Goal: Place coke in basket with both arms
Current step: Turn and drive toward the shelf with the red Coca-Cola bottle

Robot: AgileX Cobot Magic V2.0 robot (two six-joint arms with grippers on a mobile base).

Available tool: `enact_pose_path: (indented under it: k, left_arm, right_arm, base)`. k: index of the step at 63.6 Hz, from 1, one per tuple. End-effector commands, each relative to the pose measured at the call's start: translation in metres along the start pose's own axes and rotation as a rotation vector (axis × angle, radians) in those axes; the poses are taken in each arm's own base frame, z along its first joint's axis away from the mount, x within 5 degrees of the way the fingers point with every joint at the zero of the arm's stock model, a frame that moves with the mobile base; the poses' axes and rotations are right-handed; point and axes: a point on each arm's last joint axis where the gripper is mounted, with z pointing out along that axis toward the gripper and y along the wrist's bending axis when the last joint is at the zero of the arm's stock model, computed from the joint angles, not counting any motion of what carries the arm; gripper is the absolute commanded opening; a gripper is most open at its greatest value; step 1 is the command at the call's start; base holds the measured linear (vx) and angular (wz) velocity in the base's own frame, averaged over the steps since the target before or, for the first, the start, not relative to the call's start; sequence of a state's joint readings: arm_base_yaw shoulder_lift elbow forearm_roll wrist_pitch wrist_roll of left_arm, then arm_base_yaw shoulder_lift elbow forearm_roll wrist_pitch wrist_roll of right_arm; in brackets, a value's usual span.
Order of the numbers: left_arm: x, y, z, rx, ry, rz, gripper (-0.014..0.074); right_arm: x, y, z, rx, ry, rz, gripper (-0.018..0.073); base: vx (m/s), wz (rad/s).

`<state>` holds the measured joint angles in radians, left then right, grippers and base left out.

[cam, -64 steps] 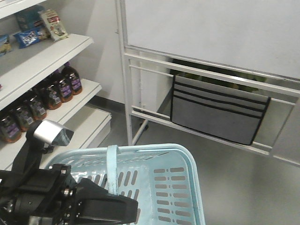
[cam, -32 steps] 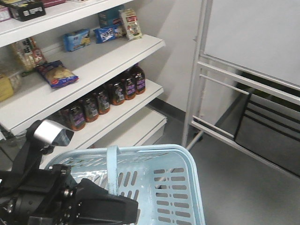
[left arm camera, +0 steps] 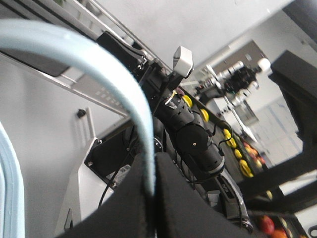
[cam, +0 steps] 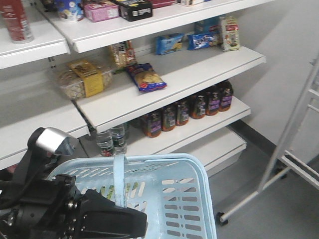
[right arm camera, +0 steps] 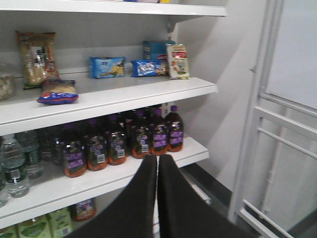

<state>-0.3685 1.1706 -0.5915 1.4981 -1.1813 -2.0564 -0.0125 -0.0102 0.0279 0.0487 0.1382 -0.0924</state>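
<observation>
Standing upright on the upper shelf (cam: 45, 37), the coke (cam: 15, 22) is up-left of the basket (cam: 189, 162). Left gripper (left arm camera: 150, 181) clamps its handle (left arm camera: 74, 44); right gripper (right arm camera: 157, 166) is pressed together, empty.

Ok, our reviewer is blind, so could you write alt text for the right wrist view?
The right gripper, black, shut and empty, points at white store shelves. A row of dark bottles with purple labels stands below a shelf of snack packets.

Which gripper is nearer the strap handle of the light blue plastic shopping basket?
Left. The left gripper is shut on the strap handle; the right gripper is shut on nothing, facing the shelved dark bottles.
</observation>
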Motion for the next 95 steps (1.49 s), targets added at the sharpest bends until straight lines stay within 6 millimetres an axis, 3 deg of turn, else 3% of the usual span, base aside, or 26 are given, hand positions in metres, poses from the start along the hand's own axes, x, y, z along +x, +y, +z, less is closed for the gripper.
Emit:
enact_pose_path:
  k: [1, 52, 95]
  left_arm:
    - [-0.0082, -0.0182, -0.002, 0.106, -0.05, 0.021, -0.0006]
    - [-0.0082, -0.0182, -0.002, 0.106, -0.05, 0.021, -0.0006]
    - [-0.0083, -0.0182, -0.002, 0.107, -0.05, 0.02, -0.0006]
  right_arm:
    - [-0.004, -0.0009, -0.001, 0.014, -0.081, -0.012, -0.0005]
    - [-0.004, -0.0009, -0.001, 0.014, -0.081, -0.012, -0.0005]
    - [-0.004, -0.0009, -0.001, 0.014, -0.081, -0.012, -0.0005]
  base:
    - [0.08, 0.61]
    - [0.07, 0.65]
    - [0.06, 0.19]
